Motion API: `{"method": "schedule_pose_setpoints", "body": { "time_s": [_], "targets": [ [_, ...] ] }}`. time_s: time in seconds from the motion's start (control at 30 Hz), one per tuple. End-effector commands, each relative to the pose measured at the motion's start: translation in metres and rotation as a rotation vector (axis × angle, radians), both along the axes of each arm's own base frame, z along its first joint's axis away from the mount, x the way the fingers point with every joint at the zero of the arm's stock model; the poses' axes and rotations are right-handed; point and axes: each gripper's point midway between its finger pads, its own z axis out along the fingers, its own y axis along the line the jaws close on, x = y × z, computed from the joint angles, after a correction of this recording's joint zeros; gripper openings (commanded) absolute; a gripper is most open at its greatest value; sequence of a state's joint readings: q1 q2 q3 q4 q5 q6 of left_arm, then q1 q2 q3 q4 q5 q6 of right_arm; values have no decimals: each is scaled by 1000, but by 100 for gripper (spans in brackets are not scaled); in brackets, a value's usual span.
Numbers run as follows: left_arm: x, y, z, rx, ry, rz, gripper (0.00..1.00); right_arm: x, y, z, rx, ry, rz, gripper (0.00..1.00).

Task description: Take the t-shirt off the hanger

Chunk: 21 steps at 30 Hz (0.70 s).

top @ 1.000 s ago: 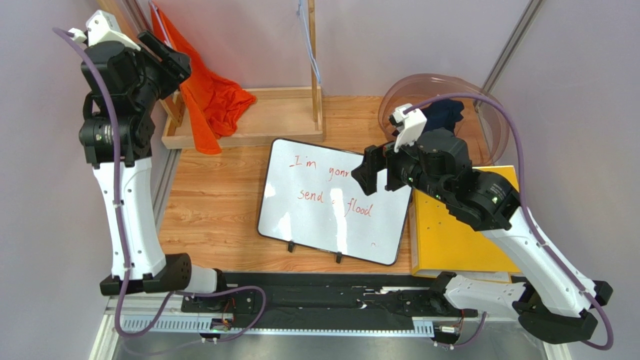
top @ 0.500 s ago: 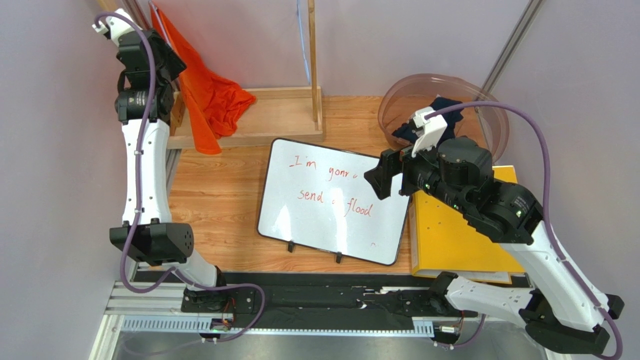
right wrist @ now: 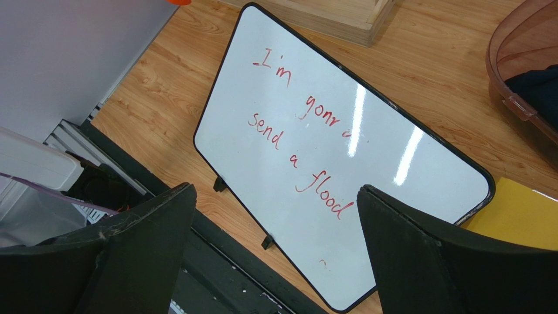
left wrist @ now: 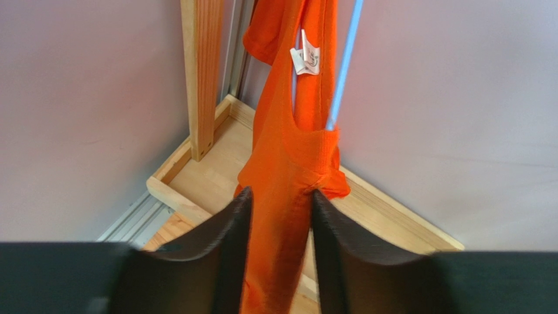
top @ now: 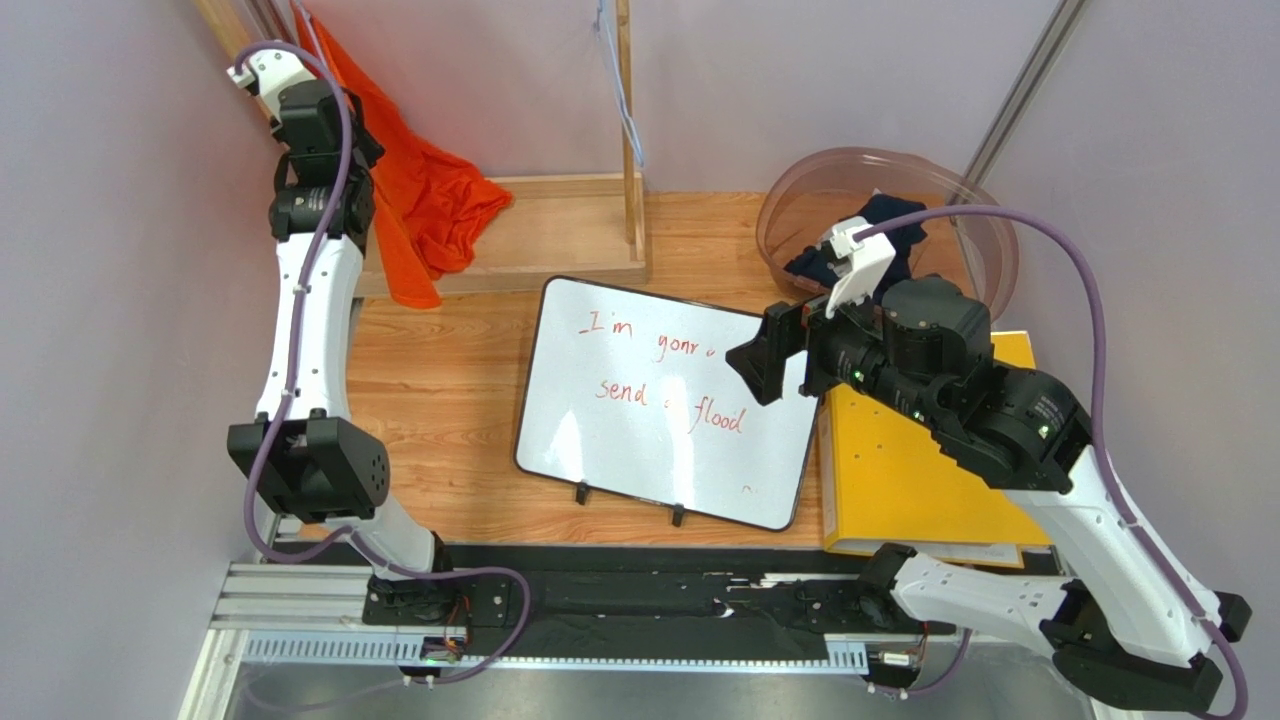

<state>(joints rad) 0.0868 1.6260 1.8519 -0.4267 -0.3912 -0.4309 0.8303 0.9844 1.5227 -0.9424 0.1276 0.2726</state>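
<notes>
The orange t-shirt (top: 428, 195) hangs at the far left over the wooden rack base (top: 556, 225). In the left wrist view the t-shirt (left wrist: 288, 150) hangs from a thin blue hanger (left wrist: 344, 59), with a white label near the collar. My left gripper (left wrist: 280, 191) is closing on a bunched fold of the t-shirt, one finger on each side of the fabric. In the top view the left gripper (top: 358, 150) is raised high against the shirt. My right gripper (top: 751, 360) is open and empty above the whiteboard, as the right wrist view (right wrist: 275, 190) shows.
A whiteboard (top: 669, 398) with red writing stands mid-table. A wooden post (top: 624, 120) carries a second blue hanger. A clear brown bowl (top: 977, 240) with dark cloth sits at the back right. A yellow folder (top: 917, 480) lies at the right. The wall is close on the left.
My left arm has moved down and swung its wrist toward the shirt's top. My right gripper has shifted slightly right. The shirt's shape looks the same.
</notes>
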Motion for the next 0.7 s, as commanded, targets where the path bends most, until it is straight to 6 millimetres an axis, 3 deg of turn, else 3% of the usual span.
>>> {"method": "schedule_pose_setpoints", "body": {
  "time_s": [0.0,0.17,0.27,0.57,0.67],
  "targets": [
    [18,2,-4,20,-7,-3,30,-7,-1,10,47,-14,12,100],
    [16,-1,9,33,-28,-25,6,-6,2,2,37,8,16,100],
    [4,-7,28,20,-73,-45,0,-4,5,-1,31,13,19,100],
    [-62,-14,114,68,-250,-59,0,2,19,-10,29,39,42,100],
    [-83,-16,133,91,-286,-67,0,4,25,-14,28,48,53,100]
  ]
}}
